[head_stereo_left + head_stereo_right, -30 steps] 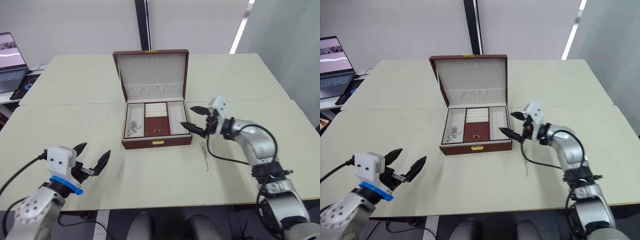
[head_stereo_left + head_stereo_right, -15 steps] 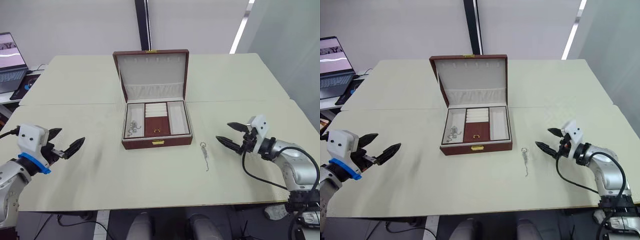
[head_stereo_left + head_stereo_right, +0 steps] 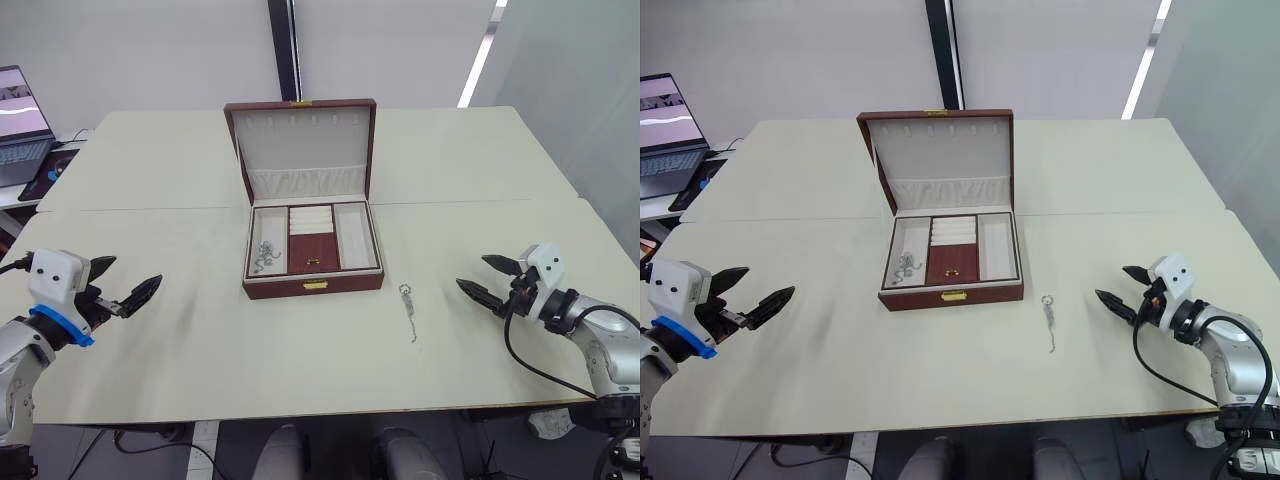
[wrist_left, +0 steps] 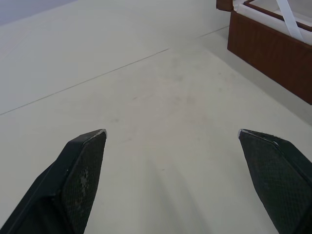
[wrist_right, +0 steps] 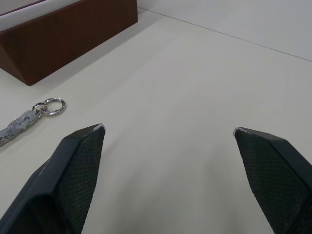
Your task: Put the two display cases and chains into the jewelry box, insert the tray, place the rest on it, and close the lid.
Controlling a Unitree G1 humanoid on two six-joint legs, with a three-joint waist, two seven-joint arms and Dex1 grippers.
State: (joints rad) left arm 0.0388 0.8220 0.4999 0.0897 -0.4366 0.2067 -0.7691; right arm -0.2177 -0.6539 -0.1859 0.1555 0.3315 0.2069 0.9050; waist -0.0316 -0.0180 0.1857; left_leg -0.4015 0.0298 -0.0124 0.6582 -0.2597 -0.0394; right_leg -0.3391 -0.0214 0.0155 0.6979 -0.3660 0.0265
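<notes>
— Where's the chain (image 3: 409,310)?
— On the worktop (image 3: 300,370), just right of the open jewelry box (image 3: 312,262), between it and my right pincer (image 3: 489,279).
— Holding anything?
— No. Right and left pincer (image 3: 124,283) both spread wide, empty.

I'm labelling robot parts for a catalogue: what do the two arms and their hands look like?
Both arms are silver-grey with looping black cables. Each hand, left hand and right hand, has a white boxy housing and two pointed black fingers with a woven texture. The left wrist carries a blue ring.
</notes>
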